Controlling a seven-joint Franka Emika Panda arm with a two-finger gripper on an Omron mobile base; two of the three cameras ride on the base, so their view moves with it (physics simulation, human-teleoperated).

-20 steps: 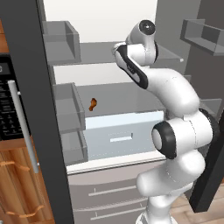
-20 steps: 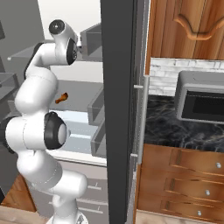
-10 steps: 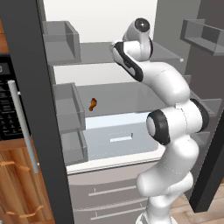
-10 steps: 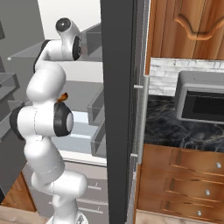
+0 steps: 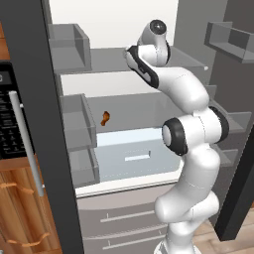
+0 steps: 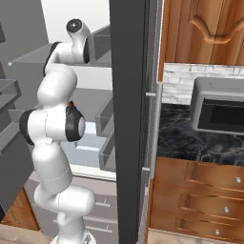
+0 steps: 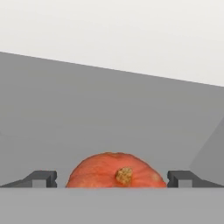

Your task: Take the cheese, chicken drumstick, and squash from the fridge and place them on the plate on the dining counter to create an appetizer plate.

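Grey shelf [image 7: 109, 113] inside the fridge [image 5: 114, 59] carries the squash [image 7: 116, 171], which sits between the spread fingertips [image 7: 41, 178] of the open end effector [image 7: 114, 179], touching neither. Lower down, the chicken drumstick [image 5: 104, 118] lies near another shelf's left edge.

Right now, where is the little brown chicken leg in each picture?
Left base view: the chicken drumstick lies on the middle fridge shelf, left of the arm.
Right base view: a small orange bit peeks above the arm's dark elbow; probably it.
Hand view: not in it.
Shared landmark: the pale drawer below.
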